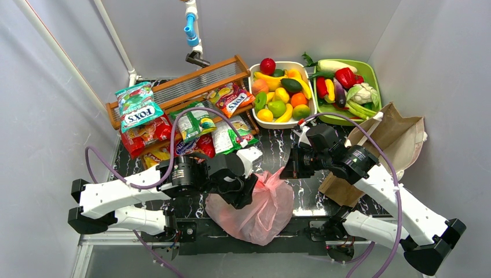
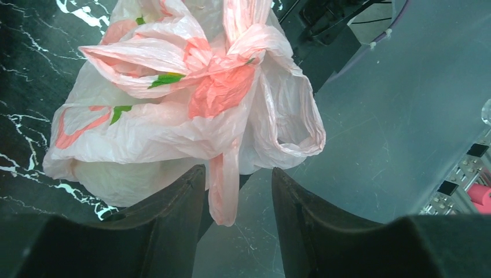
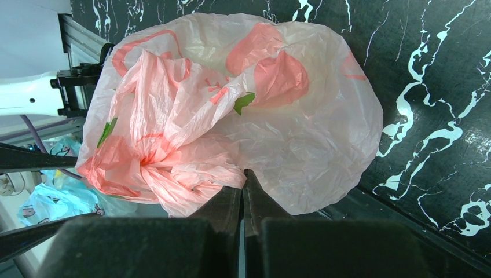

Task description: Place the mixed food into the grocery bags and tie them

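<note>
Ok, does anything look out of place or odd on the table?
The pink bag sits bunched at the near edge of the table and partly overhangs it, so it might slide off.

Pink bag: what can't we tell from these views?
- Contents of the thin pink rose-print plastic bag: every view, crumpled film hides them.
- Whether the shut right claw pinches film: right wrist view, plastic bunches right at its tips.
- Inside of the stiff brown paper bag: top view, the right arm crosses it.
- Whether the gathered handles are fully knotted: folds overlap in both wrist views.
</note>
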